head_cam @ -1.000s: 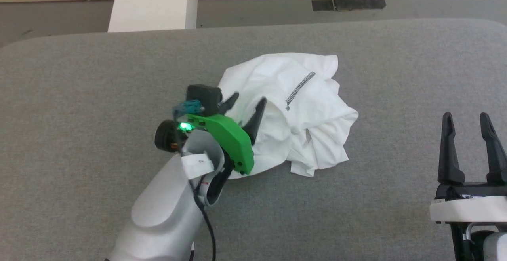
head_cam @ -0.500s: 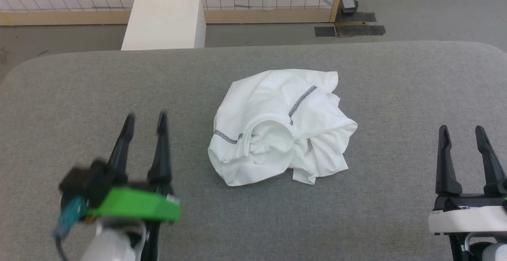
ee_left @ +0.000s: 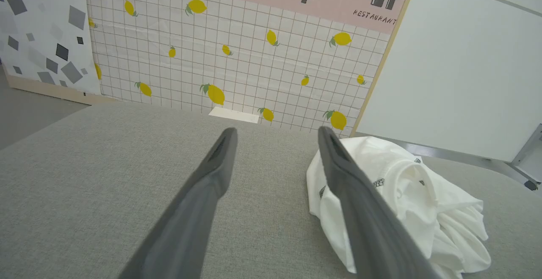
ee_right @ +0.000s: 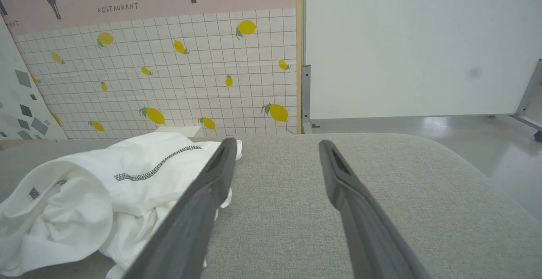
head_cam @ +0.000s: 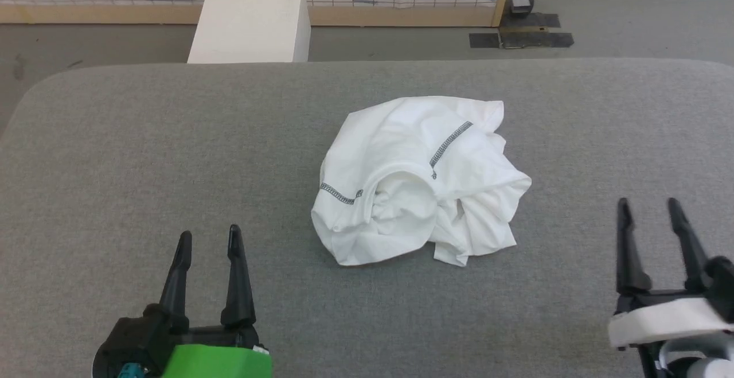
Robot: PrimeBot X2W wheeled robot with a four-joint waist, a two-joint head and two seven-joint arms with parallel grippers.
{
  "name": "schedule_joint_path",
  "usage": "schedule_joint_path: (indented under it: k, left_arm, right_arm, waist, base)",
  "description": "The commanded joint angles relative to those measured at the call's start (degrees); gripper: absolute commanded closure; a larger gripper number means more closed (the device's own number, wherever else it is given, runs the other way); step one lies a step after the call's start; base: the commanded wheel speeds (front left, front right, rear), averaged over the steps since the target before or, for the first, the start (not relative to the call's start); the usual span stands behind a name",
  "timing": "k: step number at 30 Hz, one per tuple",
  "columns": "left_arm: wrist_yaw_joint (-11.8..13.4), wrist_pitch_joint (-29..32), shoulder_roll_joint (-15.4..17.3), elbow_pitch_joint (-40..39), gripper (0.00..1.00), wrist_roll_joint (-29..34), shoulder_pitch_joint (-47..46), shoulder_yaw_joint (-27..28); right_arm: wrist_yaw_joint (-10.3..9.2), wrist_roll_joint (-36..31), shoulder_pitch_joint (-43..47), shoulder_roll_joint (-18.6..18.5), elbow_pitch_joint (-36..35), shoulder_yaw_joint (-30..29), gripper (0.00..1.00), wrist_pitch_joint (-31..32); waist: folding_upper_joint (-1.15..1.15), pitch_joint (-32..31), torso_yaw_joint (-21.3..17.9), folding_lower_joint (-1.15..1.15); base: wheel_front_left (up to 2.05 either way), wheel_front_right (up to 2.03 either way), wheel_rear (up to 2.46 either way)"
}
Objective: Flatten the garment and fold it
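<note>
The white shirt (head_cam: 421,180) with dark stitched seams lies crumpled in the middle of the grey padded table (head_cam: 143,148). The left gripper (head_cam: 209,236) sits at its near left and the right gripper (head_cam: 648,203) off to its right, both clear of the cloth, fingers spread wide and empty.

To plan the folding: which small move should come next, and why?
Probably move the right gripper toward the near right edge of the white shirt: it lies crumpled on the grey table, and this gripper and the left gripper stand open, apart from it.
</note>
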Motion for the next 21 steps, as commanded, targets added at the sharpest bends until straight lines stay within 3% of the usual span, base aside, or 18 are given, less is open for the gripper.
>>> schedule_joint_path:
  k: [1,3,10,20,21]
  left_arm:
    - [-0.87,-0.26,-0.56,0.36,0.0,1.0,-0.38,0.57]
    - [-1.98,-0.26,-1.46,0.69,0.0,1.78,-1.04,1.14]
    - [-5.05,-0.26,-3.63,2.43,0.0,3.19,-3.31,1.88]
    - [-5.83,-0.27,-4.39,4.44,0.0,2.88,-5.9,0.24]
    - [-5.64,-0.27,-4.4,4.56,0.0,2.68,-6.03,-0.03]
  right_arm:
    - [-0.09,-0.8,-0.72,0.06,0.03,1.01,0.0,1.86]
    - [-0.09,-1.87,-1.39,-0.57,0.53,3.05,0.0,5.88]
    - [-0.09,0.19,-5.1,-8.06,2.65,10.94,0.0,17.58]
    - [-0.09,3.97,-10.63,-14.64,10.87,19.74,0.0,24.79]
    - [-0.09,4.55,-10.98,-14.73,11.65,20.29,0.61,25.18]
  waist:
    - [0.0,0.91,0.69,0.0]
    - [0.0,1.8,1.21,0.0]
    - [0.0,6.49,3.83,0.0]
    - [0.0,10.27,8.22,0.0]
    - [0.0,10.33,8.52,0.0]
  base:
    - [0.0,0.0,0.0]
    - [0.0,0.0,0.0]
    - [0.0,0.0,0.0]
    - [0.0,0.0,0.0]
    - [0.0,0.0,0.0]
